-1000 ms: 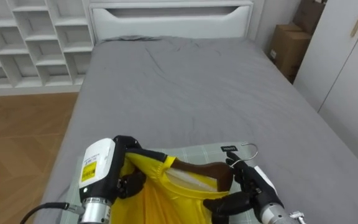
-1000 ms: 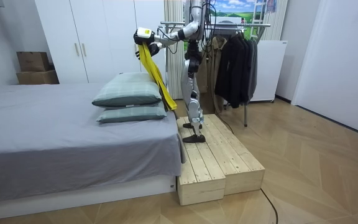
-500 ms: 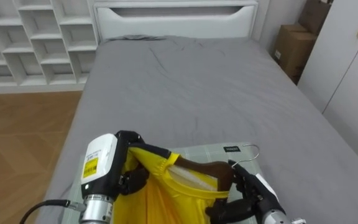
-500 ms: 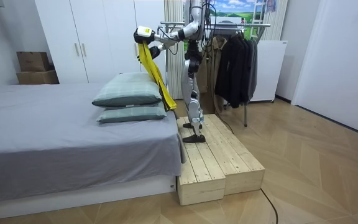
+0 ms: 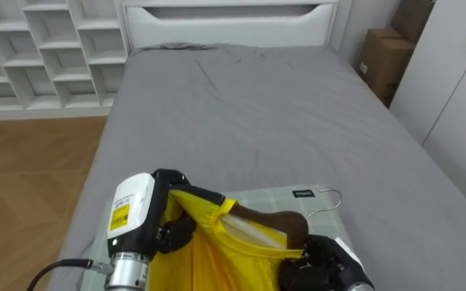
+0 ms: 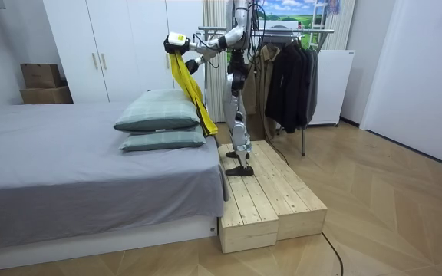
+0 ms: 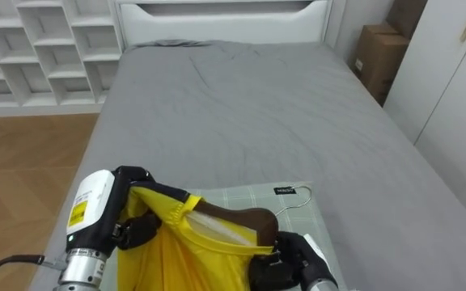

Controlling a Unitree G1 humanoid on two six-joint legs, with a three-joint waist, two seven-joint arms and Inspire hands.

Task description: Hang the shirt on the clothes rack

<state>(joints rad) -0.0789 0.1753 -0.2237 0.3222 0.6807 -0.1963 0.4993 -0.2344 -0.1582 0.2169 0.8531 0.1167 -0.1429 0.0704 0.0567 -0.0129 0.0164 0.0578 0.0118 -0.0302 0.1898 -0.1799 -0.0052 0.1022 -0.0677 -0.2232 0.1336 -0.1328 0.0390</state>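
Robot stands on wooden platform (image 6: 271,201) at bed's (image 5: 249,113) end opposite headboard, clothes rack (image 6: 286,32) on its far side from bed. Yellow shirt (image 5: 217,260) held up above bed's near end, over checked pillow (image 5: 275,198), tail hanging beside bed edge. Left hand (image 5: 175,235) clamped on shirt shoulder. Wooden hanger (image 5: 267,220) inside collar, wire hook toward bed. Right hand (image 5: 324,263) curled round hanger's right end

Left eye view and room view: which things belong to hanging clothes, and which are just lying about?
Job: yellow garment, wooden hanger, left hand gripping the garment, right hand holding the hanger, clothes rack.
Lying about: bed, pillows, cardboard box, white shelves.
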